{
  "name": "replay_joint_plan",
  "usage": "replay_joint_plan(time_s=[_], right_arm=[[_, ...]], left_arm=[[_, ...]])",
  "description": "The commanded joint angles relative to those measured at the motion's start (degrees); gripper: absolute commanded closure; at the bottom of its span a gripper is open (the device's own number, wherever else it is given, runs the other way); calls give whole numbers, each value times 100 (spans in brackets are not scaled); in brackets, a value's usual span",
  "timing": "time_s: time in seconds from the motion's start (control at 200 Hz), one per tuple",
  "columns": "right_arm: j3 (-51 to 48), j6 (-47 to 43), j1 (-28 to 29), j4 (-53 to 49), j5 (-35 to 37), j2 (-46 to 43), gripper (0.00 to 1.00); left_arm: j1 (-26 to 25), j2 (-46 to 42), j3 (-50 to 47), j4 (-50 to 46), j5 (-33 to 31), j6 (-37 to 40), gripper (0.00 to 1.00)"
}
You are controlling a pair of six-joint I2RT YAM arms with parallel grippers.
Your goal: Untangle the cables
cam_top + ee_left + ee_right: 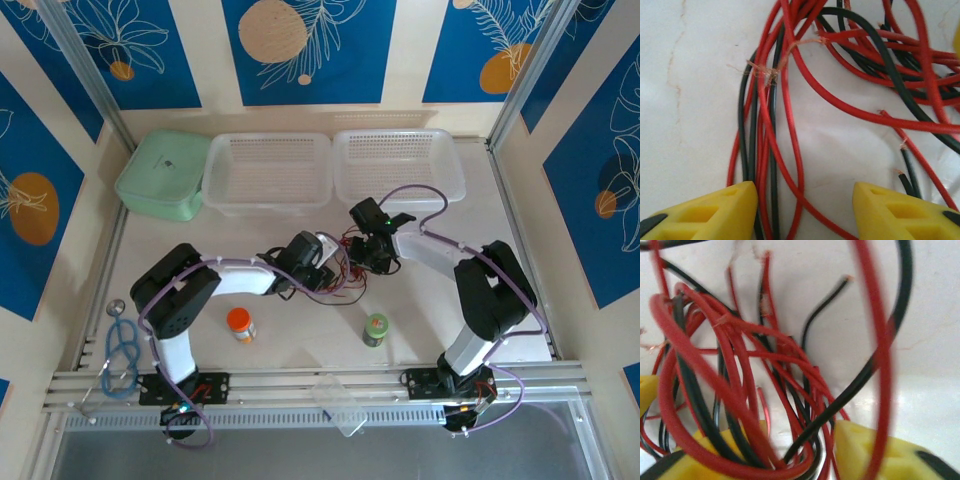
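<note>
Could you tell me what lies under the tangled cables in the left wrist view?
Pale, faintly veined table shows beneath the cables. Where strands pile up at upper right, the surface is hidden.

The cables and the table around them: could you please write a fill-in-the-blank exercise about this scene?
1. The tangled cables are red and ___.
2. The tips of the left tool are ___.
3. At the far edge of the table stand ___ white baskets.
4. The lidded box beside them is ___.
Missing words: black; yellow; two; green.
</note>
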Motion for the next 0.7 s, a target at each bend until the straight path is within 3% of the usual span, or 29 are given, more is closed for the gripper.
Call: replay_joint_plan(time_s=[0.0, 0.065, 0.275, 0.535, 0.605, 0.695], right_arm=[[48, -480, -265, -450, 277, -44, 71], [105, -854, -407, -647, 384, -153, 76], [403, -2100, -574, -1386, 885, -229, 79], [512, -2328, -564, -1821, 1916, -288, 79], [512, -2248, -556, -1789, 1722, -423, 67], [470, -2047, -556, -1677, 1086, -728, 38]], left_arm=[[102, 93, -253, -470, -501, -143, 48], [161, 62, -362, -589, -716, -180, 48], [229, -102, -401, -864, -1253, 78, 48], [237, -345, -20, -1071, -1593, 846, 48], [230, -551, 58, -1061, -1370, 1031, 48], [213, -866, 153, -1068, -1067, 1141, 47]])
